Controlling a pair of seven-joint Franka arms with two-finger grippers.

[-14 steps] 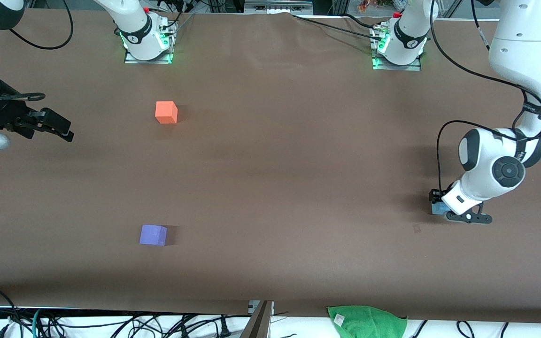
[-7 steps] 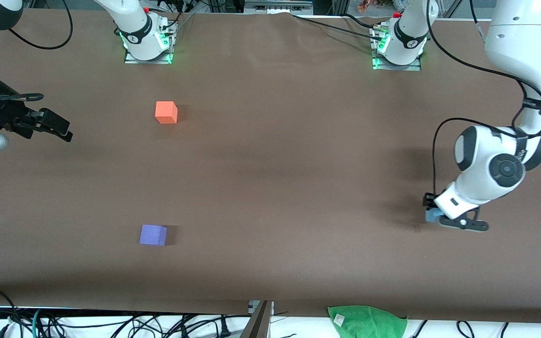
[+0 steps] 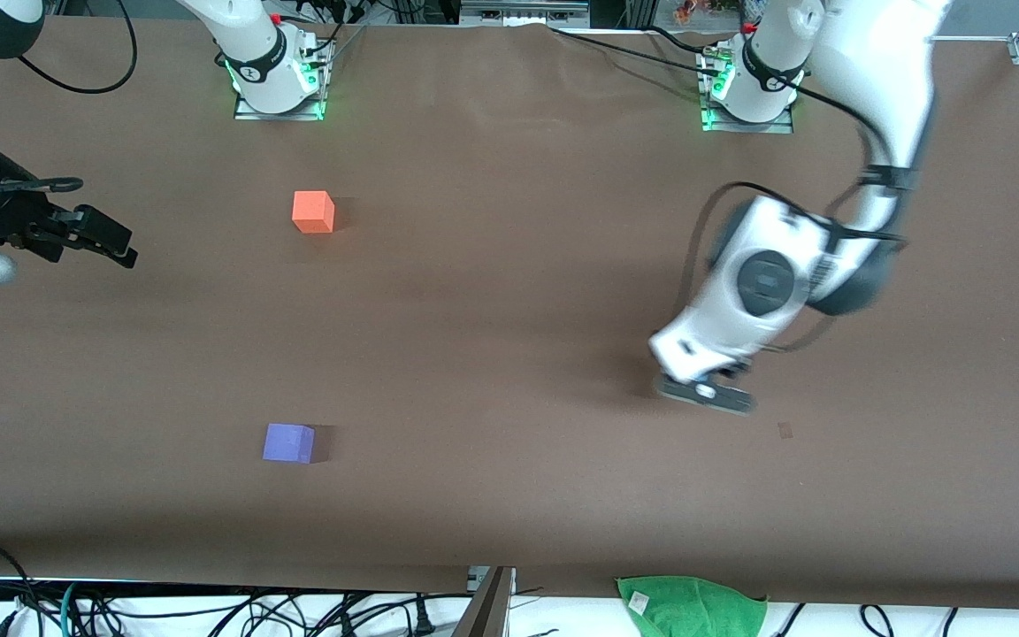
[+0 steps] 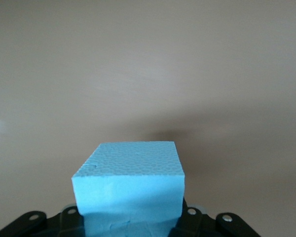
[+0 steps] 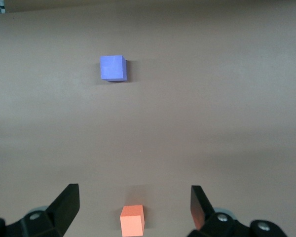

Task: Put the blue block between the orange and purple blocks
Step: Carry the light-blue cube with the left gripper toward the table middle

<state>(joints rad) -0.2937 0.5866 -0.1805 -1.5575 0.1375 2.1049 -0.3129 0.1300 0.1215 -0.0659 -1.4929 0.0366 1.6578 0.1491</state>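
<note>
Plainly, from the front view, the left gripper [image 3: 702,389] hangs over bare table [image 3: 509,318] toward the left arm's end, with its wrist and hand smeared as though mid-swing; the cube it carries is hidden under the hand here. The orange block [image 3: 313,211] sits toward the right arm's end, and the purple block [image 3: 288,442] lies nearer the front camera, almost in line with it and well apart from it — the gap between them is open. The right gripper [image 3: 107,241] waits above the table's edge at the right arm's end. In the left wrist view the blue block [image 4: 129,187] fills the lower middle, clamped between the jaws and clear of the brown surface below, so it is airborne in that grip. In the right wrist view the right arm's fingers [image 5: 66,203] stand wide apart with nothing between them, looking down on the purple and orange cubes. The step in hand looks to be the carry: pickup done, placement not yet. The next move calls for travelling over to the stretch between the two cubes, lowering until the blue cube rests flat roughly midway on their line, then releasing without nudging either neighbour.
</note>
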